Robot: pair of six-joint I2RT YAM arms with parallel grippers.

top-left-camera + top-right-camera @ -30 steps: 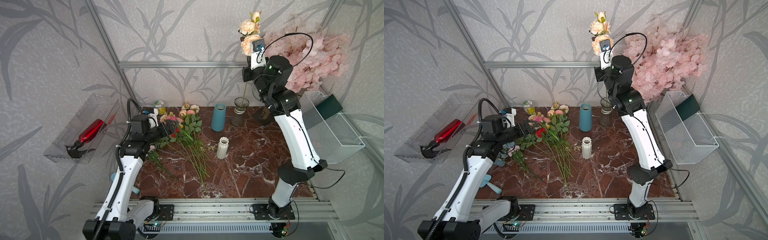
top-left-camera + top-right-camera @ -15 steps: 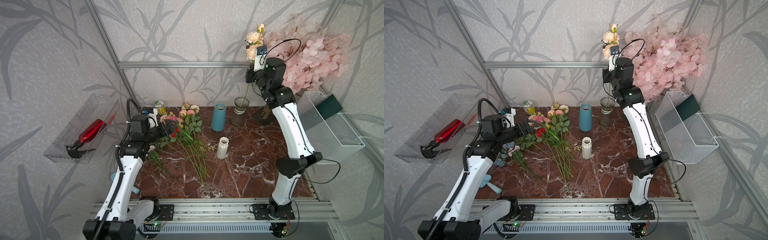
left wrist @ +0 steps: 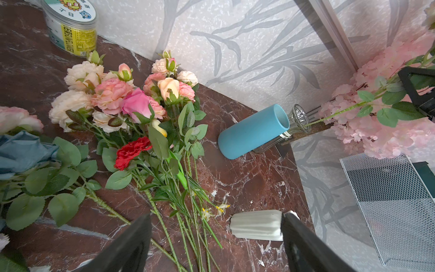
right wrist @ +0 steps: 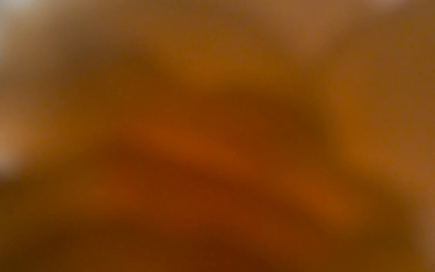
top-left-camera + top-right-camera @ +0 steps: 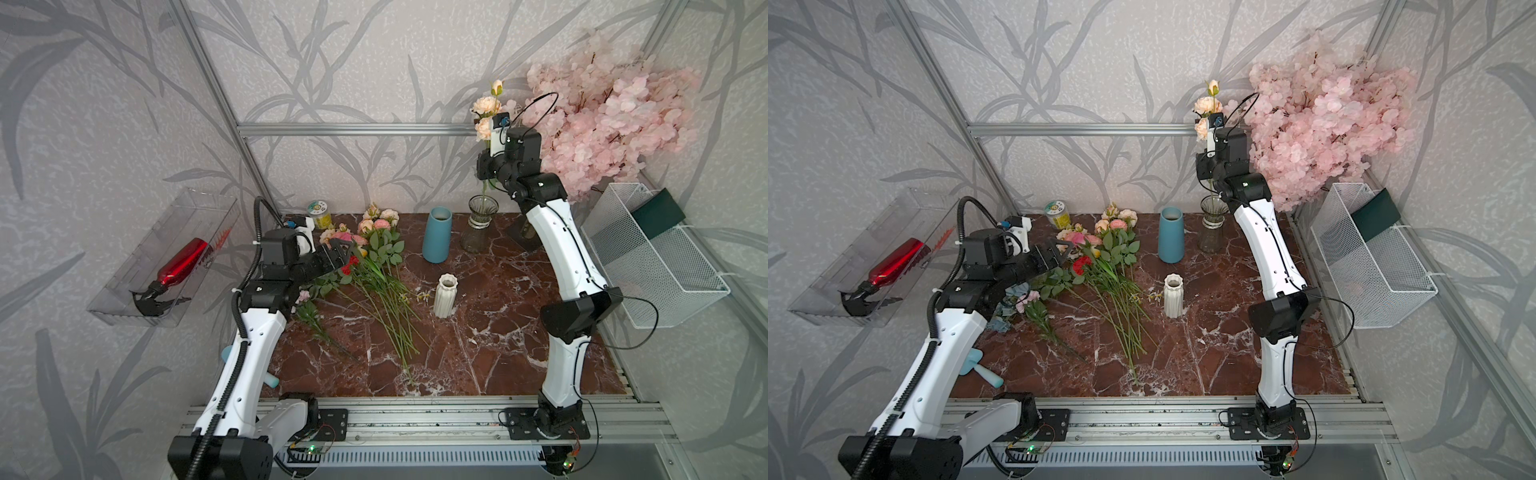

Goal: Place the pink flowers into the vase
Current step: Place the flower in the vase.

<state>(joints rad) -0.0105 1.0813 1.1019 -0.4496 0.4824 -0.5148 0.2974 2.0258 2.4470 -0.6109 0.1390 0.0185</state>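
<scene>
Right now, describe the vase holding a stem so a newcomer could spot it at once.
Find the big pink blossom tree at the table's back corner. Just beside its trunk stands the glass vase, next to a blue vase. It is the only see-through one, with a green stem rising from its mouth.

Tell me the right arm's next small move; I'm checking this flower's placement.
Probably open the fingers fully to release: the stem of the peach spray reaches down into the glass vase, with the right gripper at it above the rim.
</scene>
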